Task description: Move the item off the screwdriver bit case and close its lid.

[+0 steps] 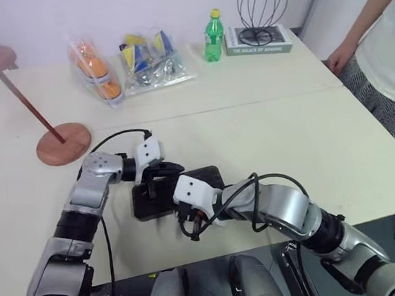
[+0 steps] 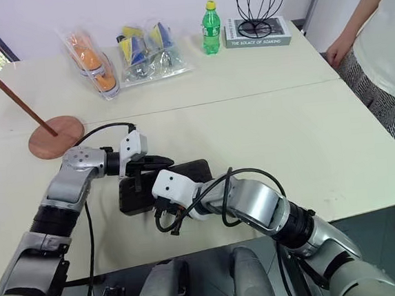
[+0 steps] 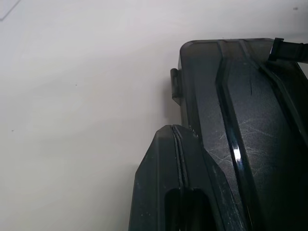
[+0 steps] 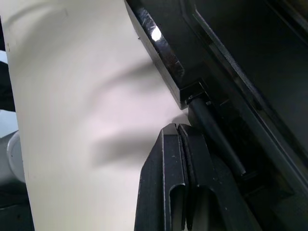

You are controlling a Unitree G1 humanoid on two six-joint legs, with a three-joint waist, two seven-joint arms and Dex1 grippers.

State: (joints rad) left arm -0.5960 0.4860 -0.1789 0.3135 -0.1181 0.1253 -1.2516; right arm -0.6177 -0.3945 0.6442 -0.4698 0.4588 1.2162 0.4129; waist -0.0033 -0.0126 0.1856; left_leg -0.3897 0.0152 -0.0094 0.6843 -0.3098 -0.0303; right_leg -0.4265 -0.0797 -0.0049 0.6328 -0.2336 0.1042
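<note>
Nearest to us in the head views, our right end effector (image 2: 163, 210) sits with fingers together at the near edge of the screwdriver bit case (image 2: 189, 171), and our left end effector (image 1: 159, 171), fingers also together, is at the case's far edge, near the middle. We judge the first step done: the item (image 1: 63, 143) stands on the surface well to the left of the case, base down, rod leaning, top disc raised. What is left, we think, is only seating the lid.

From the left wrist, the lid (image 3: 250, 125) reads as smoky, scratched plastic lying flat over the case, a small latch tab at its edge, our fingertips (image 3: 180, 192) touching it.

From the right wrist, the case's glossy dark edge meets the pale surface (image 4: 72, 96); whether the lid has latched we cannot tell.
</note>
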